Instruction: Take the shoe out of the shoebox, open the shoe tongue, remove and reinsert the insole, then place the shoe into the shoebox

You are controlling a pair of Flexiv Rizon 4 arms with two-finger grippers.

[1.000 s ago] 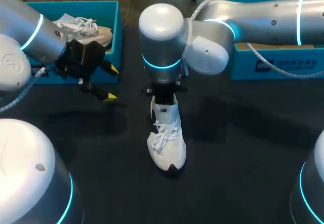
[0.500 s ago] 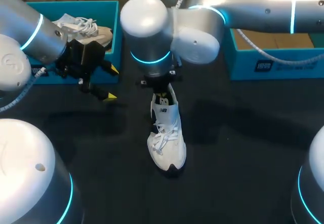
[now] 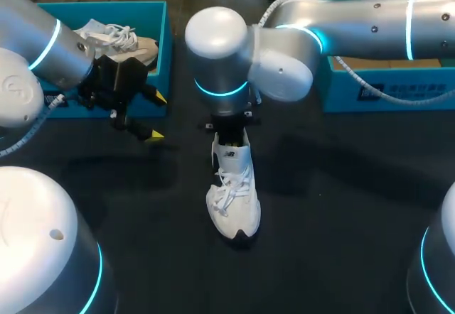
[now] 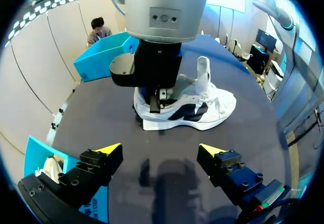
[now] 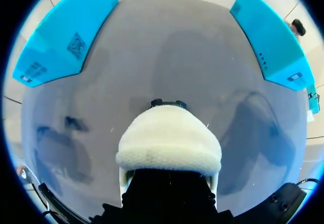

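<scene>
Shoe (image 3: 233,199) is standing upright mid-table between left box (image 3: 166,44) and right box (image 3: 355,90), toe pointing toward the robot, tongue (image 4: 203,74) sticking up. Right gripper (image 3: 229,126) is sitting at the heel opening, shut; whether it grips anything cannot be told, the wrist and shoe are hiding it. Left gripper (image 3: 156,116) is hovering spread, holding nothing, beside left box, which is holding a second shoe (image 3: 117,38).

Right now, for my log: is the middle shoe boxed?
Out: the shoe stands on the table, apart from left shoebox and right shoebox.

White shoe (image 3: 233,200) with dark markings, turquoise shoebox (image 3: 164,40), black table (image 3: 341,207).
</scene>
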